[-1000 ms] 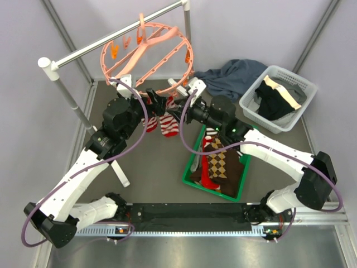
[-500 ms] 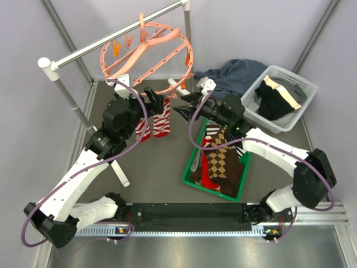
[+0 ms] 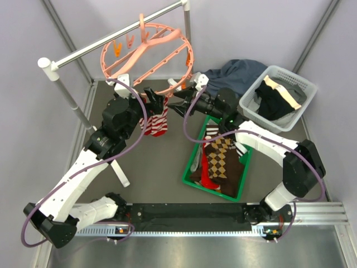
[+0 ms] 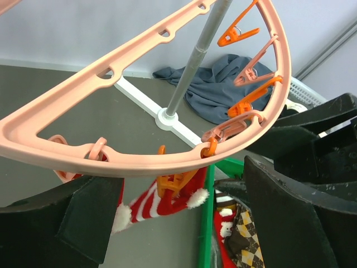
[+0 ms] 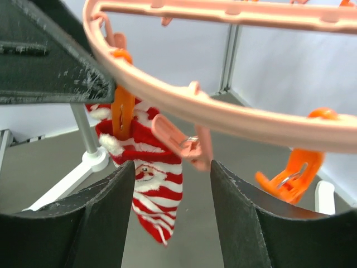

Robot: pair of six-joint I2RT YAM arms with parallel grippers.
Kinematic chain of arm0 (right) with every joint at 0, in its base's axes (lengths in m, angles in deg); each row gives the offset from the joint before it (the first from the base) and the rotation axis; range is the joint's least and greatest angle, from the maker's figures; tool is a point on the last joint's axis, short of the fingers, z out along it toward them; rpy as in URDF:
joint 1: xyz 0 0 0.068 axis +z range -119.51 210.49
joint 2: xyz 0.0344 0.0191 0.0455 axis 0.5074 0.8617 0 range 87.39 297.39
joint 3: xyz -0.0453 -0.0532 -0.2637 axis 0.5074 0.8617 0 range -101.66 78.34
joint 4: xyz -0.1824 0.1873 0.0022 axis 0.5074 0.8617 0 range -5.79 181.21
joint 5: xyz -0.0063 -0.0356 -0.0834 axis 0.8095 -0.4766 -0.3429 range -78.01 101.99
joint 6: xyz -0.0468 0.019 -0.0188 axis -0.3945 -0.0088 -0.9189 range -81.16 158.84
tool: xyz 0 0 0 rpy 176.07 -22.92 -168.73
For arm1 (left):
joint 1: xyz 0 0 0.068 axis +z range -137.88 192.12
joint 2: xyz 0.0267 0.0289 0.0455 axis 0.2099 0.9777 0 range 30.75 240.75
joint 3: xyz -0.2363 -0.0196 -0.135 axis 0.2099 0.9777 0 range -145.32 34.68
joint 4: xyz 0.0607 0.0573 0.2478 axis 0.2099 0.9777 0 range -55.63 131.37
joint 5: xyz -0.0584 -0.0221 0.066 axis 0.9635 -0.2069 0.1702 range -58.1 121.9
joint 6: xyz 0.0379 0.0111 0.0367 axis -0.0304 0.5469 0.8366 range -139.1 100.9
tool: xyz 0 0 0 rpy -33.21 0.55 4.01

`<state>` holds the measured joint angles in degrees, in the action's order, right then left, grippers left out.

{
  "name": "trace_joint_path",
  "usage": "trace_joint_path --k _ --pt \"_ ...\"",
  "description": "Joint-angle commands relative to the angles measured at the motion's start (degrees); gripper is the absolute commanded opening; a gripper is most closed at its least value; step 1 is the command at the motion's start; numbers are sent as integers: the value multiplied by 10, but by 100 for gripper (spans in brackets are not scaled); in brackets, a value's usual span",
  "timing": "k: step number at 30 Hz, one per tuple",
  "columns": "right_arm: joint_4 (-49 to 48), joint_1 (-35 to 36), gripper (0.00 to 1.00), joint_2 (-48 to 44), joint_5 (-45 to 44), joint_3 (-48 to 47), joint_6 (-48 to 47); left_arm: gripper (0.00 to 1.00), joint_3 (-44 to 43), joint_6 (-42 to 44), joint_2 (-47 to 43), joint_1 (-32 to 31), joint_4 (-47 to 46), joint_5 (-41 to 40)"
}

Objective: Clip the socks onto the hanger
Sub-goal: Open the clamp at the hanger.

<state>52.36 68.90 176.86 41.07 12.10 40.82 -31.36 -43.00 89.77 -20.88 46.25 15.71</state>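
The salmon-pink hanger point(image 3: 139, 51) hangs by its hook from the grey rail. A red-and-white striped sock point(image 3: 159, 120) dangles from an orange clip point(image 4: 173, 183) on its near rim. My left gripper point(image 3: 155, 100) is wide open just under that rim point(image 4: 139, 156), level with the clip, and holds nothing point(image 4: 178, 223). My right gripper point(image 3: 174, 103) is open too, just right of the sock and below the ring point(image 5: 251, 120). The striped sock point(image 5: 153, 190) shows beyond its empty jaws point(image 5: 173, 218). Other socks, argyle point(image 3: 220, 153) and red, lie in the green tray point(image 3: 188, 167).
A pale pink clip point(image 5: 184, 142) and more orange clips point(image 5: 290, 173) hang along the ring. The rail's upright post point(image 4: 192, 61) stands behind it. A blue-grey cloth point(image 3: 234, 75) and a white basket point(image 3: 248, 106) of dark garments sit at the back right.
My right gripper has opened a little more and shifted only slightly by the striped sock. The sock, left on its clip, has swung slightly left. The left arm barely moved.
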Motion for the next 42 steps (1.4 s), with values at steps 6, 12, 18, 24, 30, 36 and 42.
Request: trace_joint_path --k 6,12,18,24,30,36,42 --pt "-38 -24 56 17 23 -39 5 92 -25 9 -11 3 0 -7" --pt "-37 -25 55 47 48 -63 14 92 -27 10 -17 4 4 -10" --pt "-34 -26 50 62 75 -83 18 92 -30 10 -16 4 9 -3" --pt "-25 -26 29 59 91 -84 17 92 -32 10 -12 4 10 1" --pt "-15 -26 7 33 85 -63 28 92 -35 6 -13 4 9 19" --pt "30 -4 0 -18 30 -45 8 92 -54 6 -17 4 25 25" --pt "115 45 0 -47 -77 -57 -18 92 -95 -8 -15 4 80 19"
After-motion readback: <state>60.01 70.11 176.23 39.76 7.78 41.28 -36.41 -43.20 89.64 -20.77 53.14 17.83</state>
